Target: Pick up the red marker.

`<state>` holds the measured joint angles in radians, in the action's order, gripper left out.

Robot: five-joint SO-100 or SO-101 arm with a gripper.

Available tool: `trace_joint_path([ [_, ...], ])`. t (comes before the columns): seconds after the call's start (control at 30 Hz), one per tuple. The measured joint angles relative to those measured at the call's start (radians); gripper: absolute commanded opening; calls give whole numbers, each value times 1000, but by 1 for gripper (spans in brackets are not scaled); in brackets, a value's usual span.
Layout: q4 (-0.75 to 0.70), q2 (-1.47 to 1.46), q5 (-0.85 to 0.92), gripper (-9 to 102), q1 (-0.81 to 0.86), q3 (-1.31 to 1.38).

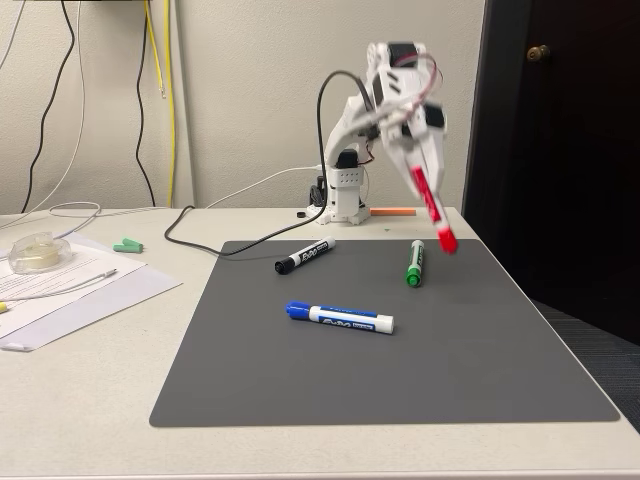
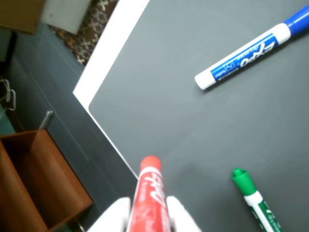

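1 white arm [image 1: 385,110] leans forward over the grey mat [image 1: 400,350], gripper [image 1: 432,205] clamped on the red marker [image 1: 436,215], raised, cap downward.

— Where's there room on the grey mat [image 1: 420,380]?

— The whole near half and its right edge are bare. The blue marker [image 1: 340,317] lies mid-mat, the black marker [image 1: 303,257] near the far edge, the green marker [image 1: 414,263] toward the far right corner.

— And off the mat?

— Papers [image 1: 70,290] and a tape roll [image 1: 38,252] crowd the table's [image 1: 100,430] left edge; a black cable [image 1: 200,235] trails along the far edge.
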<state>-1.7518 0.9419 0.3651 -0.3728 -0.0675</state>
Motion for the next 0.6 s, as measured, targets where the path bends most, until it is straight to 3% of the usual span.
trace_joint_path([
  [0.2, 0, 57, -57, 9, 23, -9],
  [0.6, 0, 561, -170, 9, 106, -357],
])
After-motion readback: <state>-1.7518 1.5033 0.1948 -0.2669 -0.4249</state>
